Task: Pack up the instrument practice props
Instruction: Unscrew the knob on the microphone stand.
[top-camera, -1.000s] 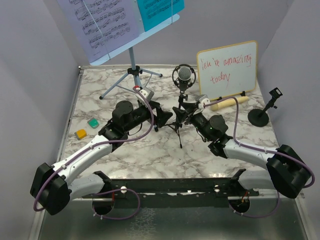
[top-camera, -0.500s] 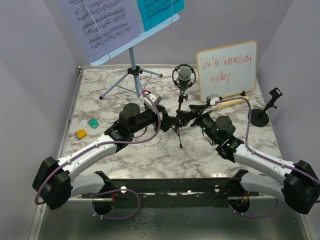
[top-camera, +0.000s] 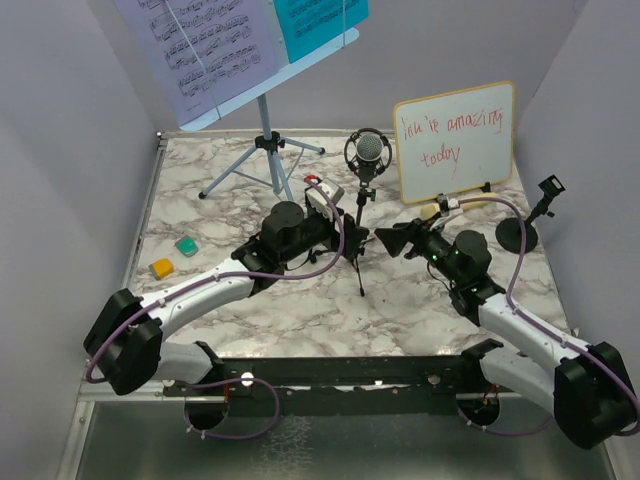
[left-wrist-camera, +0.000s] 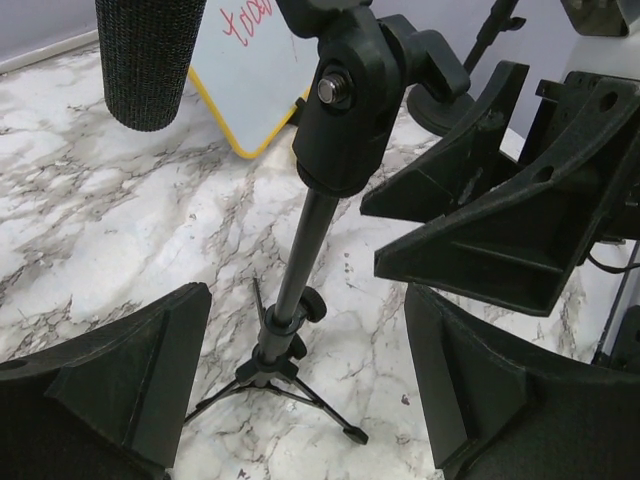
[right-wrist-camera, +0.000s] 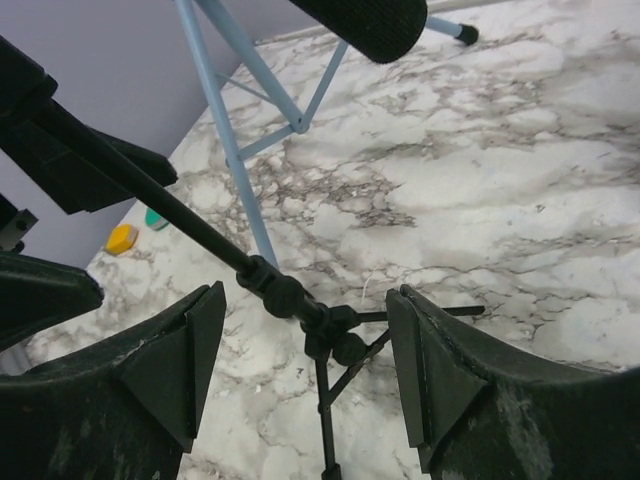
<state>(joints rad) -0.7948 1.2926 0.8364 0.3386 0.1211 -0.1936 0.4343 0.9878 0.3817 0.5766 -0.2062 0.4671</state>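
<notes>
The black studio microphone (top-camera: 367, 152) stands upright on its small tripod (top-camera: 358, 258) mid-table. My left gripper (top-camera: 346, 240) is open just left of the stand; in the left wrist view the stand's pole (left-wrist-camera: 300, 270) rises between its fingers (left-wrist-camera: 130, 370), untouched. My right gripper (top-camera: 386, 238) is open just right of the stand, its fingers (right-wrist-camera: 450, 370) either side of the tripod hub (right-wrist-camera: 335, 325), not touching. The light-blue music rack (top-camera: 272, 150) at the back left carries the printed music sheet (top-camera: 205, 50) and the cyan sheet (top-camera: 320, 20). The black round-base pole (top-camera: 520, 232) stands at right. A cream handheld microphone (top-camera: 430, 212) peeks out behind my right arm.
A wood-framed whiteboard (top-camera: 455, 140) with red writing leans at the back right. A green block (top-camera: 186, 245) and an orange block (top-camera: 161, 268) lie at the left. The rack's tripod legs (right-wrist-camera: 250, 120) spread behind the microphone stand. Purple walls close in both sides.
My right gripper has drawn back to the right off the microphone stand and its jaws have widened. My left arm has reached further right, up to the stand.
</notes>
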